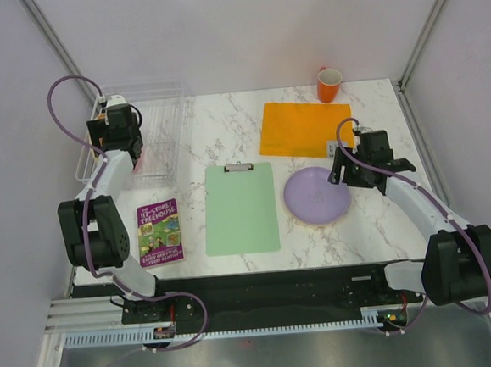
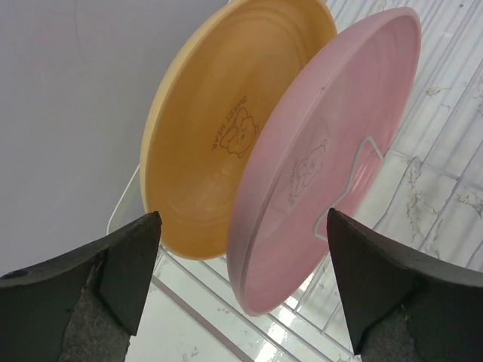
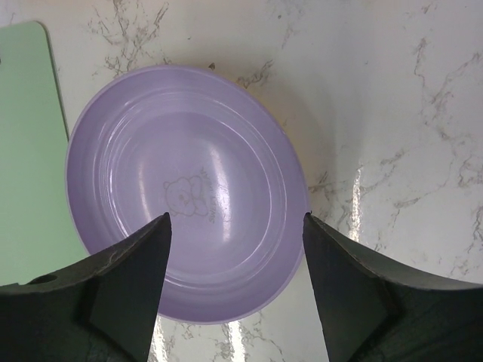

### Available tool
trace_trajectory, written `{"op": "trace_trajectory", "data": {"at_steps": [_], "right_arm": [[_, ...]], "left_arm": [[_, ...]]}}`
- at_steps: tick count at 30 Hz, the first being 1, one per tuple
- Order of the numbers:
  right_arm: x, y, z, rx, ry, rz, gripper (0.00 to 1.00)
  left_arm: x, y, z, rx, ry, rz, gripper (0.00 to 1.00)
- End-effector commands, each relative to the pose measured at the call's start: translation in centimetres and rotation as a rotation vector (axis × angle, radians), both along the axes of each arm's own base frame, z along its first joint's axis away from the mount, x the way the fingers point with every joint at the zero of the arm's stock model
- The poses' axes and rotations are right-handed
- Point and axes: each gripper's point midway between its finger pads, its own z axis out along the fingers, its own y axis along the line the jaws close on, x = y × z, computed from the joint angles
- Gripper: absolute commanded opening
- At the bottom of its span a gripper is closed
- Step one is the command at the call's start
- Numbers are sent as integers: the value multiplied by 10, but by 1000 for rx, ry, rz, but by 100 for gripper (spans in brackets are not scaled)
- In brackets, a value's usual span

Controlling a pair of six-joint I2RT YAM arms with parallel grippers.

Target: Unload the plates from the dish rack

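The wire dish rack (image 1: 158, 105) stands at the table's back left. In the left wrist view a yellow-orange plate (image 2: 219, 128) and a pink plate (image 2: 324, 151) stand on edge in the rack (image 2: 196, 290). My left gripper (image 2: 243, 217) is open, its fingers on either side of the two plates' lower rims without touching them; from above it (image 1: 128, 146) hangs over the rack. A lilac-purple plate (image 1: 317, 195) lies flat on the table right of centre. My right gripper (image 3: 235, 219) is open and empty just above that plate (image 3: 189, 188). A second yellow-orange plate is not visible.
A green clipboard (image 1: 241, 208) lies mid-table, left of the lilac plate. An orange mat (image 1: 305, 128) lies behind it, with an orange mug (image 1: 329, 83) at the back edge. A purple book (image 1: 160, 233) lies at front left, near the left arm.
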Motion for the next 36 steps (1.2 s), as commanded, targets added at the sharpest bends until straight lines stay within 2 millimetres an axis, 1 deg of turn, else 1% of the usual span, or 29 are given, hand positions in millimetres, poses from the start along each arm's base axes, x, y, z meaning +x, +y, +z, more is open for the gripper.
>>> {"op": "trace_trajectory", "data": {"at_steps": [1,4,5,7,9,10,11,13,14,15,16,17,19,20,22,26,29,30,31,32,33,36], "right_arm": [[8,1,-4,14,-11,13,77],[6,3,-9,22,3,18,76],[7,3,-9,24,2,19,76],[6,3,-7,27,-4,21,76],[5,2,-5,29,-8,19,76],[5,2,-4,31,-13,19,76],[5,2,-3,31,-16,21,76],[4,2,-2,32,-21,22,77],[4,2,-2,33,-21,23,76],[4,3,-2,35,-21,23,76],[4,3,-1,38,-22,25,76],[4,3,-1,40,-20,23,76],[3,3,-2,41,-19,26,76],[3,4,-1,43,-20,28,76],[3,3,-1,42,-22,28,76],[3,4,-1,46,-23,31,77],[3,5,0,51,-24,35,76],[3,5,0,52,-24,36,76],[3,5,0,54,-24,34,76],[2,6,1,56,-25,37,76],[3,6,1,57,-27,40,77],[2,7,2,60,-28,40,76]], "left_arm": [[8,5,17,-13,-67,48,93],[6,5,20,-12,-71,44,87],[6,4,20,-10,-70,43,84],[5,4,19,-10,-68,43,80],[4,4,18,-13,-66,41,71],[4,3,17,-18,-68,42,65],[4,2,16,-18,-67,39,50],[1,3,17,-21,-67,48,40],[0,3,19,-18,-71,52,32],[-1,5,18,-16,-69,59,30],[-3,5,21,-12,-75,66,26],[-4,6,23,-9,-80,70,17],[-7,7,29,-5,-95,78,9],[-9,7,31,-2,-96,83,2],[-12,10,37,13,-108,103,2],[-16,14,57,74,-139,135,2],[-21,17,74,141,-153,178,2],[-22,20,84,165,-166,183,2],[-20,9,89,181,-175,172,2],[-20,5,93,194,-180,164,2],[-19,4,103,218,-202,163,2],[-24,0,116,296,-187,176,2]]}}
